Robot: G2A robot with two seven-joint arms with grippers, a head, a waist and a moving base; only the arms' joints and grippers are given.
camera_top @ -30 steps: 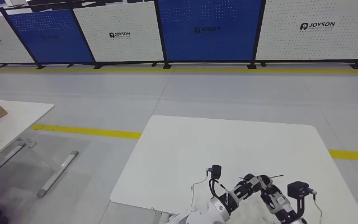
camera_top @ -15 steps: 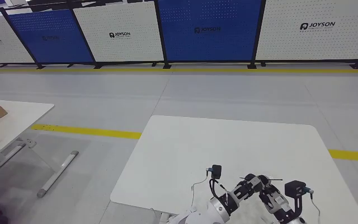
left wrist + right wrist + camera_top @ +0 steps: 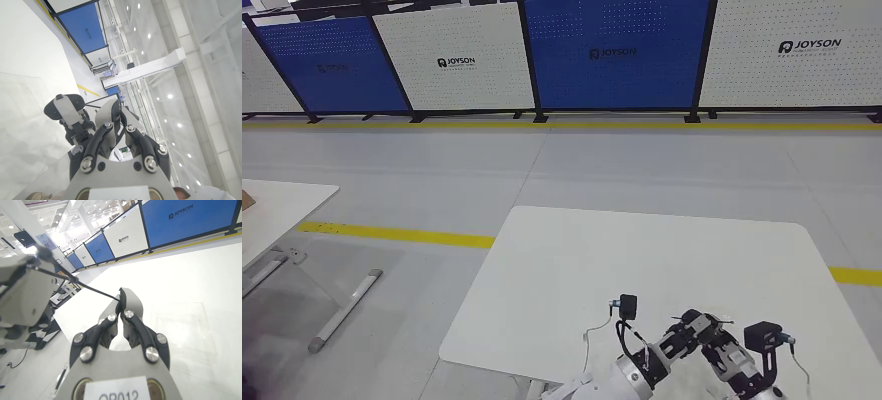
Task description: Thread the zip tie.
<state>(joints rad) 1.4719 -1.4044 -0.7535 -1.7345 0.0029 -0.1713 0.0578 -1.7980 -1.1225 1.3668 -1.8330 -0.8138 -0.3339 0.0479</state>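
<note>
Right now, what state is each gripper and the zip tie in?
left gripper: shut on one end of the zip tie.
right gripper: shut on the other end.
zip tie: off the table, stretched between both grippers; two strands join at its head, so it looks threaded.

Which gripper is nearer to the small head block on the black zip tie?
Left, as far as I can judge. The head block lies close beside the left gripper; the right gripper is shut on the zip tie farther along the strap.
</note>
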